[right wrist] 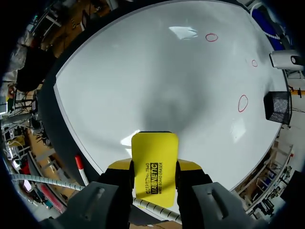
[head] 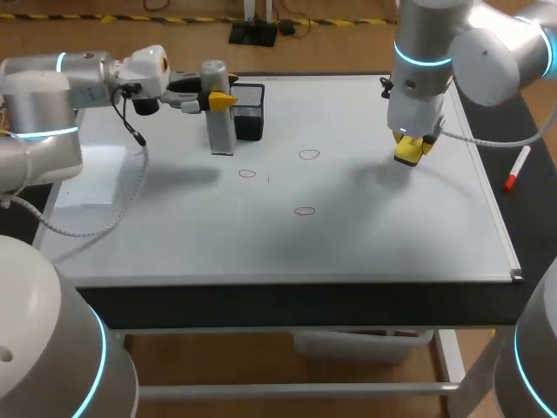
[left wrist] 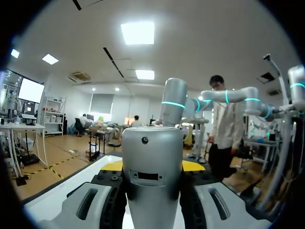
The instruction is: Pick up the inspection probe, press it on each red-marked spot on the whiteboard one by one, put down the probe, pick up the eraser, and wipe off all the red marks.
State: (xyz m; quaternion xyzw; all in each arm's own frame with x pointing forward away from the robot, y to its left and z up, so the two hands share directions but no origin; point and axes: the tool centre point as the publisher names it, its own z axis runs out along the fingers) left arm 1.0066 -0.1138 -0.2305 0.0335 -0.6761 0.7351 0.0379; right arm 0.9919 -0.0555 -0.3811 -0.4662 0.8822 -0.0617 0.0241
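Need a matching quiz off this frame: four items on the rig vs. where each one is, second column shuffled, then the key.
Things
1. inspection probe
2. eraser
3. red marker
4. black mesh holder

Places
A. lying off the whiteboard, past its right edge
B. held in the left gripper
C. standing free on the whiteboard's far left part, in no gripper
D. held in the right gripper

Pairs: 1-B, 2-D, 3-A, 4-C
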